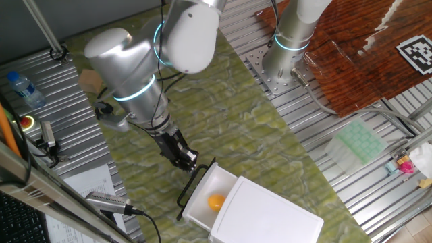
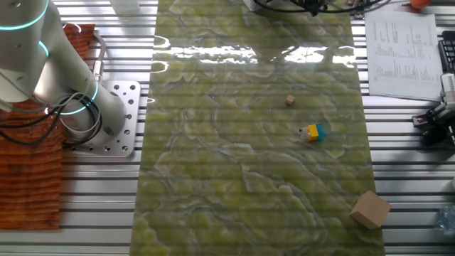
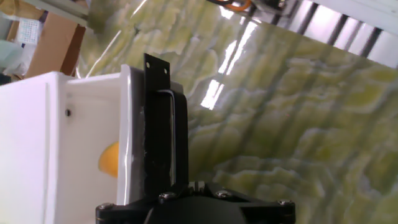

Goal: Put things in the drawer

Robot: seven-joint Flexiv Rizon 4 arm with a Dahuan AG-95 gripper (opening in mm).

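Hand view, left to right: white cabinet [image 3: 31,137], then the drawer [image 3: 93,124] pulled part-way out w/ the yellow fruit [image 3: 109,160] lying inside, then the black handle [image 3: 169,137] on the drawer front, w/ the claw [image 3: 163,124] right at it. The handle's plate lies flat vs. the front, beside the bar. Whether claw is clenched on the handle or just pressing it: cannot tell, grip not visible.

One fixed view, same order: bottle [image 1: 25,89] off the mat at the desk's far left edge, arm reaching down mid-desk, claw [image 1: 186,160] touching the handle [image 1: 196,183], drawer [image 1: 210,196] open toward the near edge w/ fruit [image 1: 216,202] in it, green tray [image 1: 360,143] off at the right edge.

Other fixed view: drawer not in shot. On the mat toward the right edge lie a small brown cube [image 2: 290,101], a yellow-blue toy [image 2: 311,132] and a cardboard block [image 2: 370,209] nr the corner.

Progress, my read: one item is in. Those three loose bits may be left to load; otherwise only shutting the drawer remains.
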